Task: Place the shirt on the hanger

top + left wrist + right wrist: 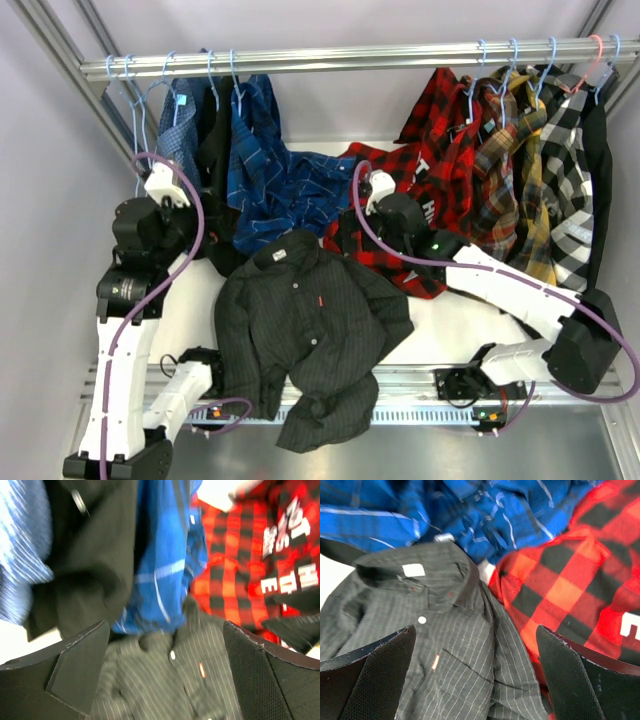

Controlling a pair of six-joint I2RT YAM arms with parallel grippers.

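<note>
You're seeing the shirt (305, 330) lying on the table (450, 325), its collar pointing away from the arm bases and its hem spilling over the near edge. Behind the collar, the checked shirt (280, 190) is draping down on the left and the plaid shirt (400, 160) is lying on the right, both touching it. The rail (350, 58) is running across the back, with hangers (130, 80) hanging at its left end and more shirts (530, 150) hanging at its right end.

**Pinstriped shirt (305, 330) flat on the counter (455, 322)**

It is dark charcoal, buttoned and front-up, with its collar toward the rail (350, 58). A small red tab marks the chest pocket, and the hem is rumpled over the near edge. A light-blue wire hanger (136, 125) hangs at the rail's left end.
</note>
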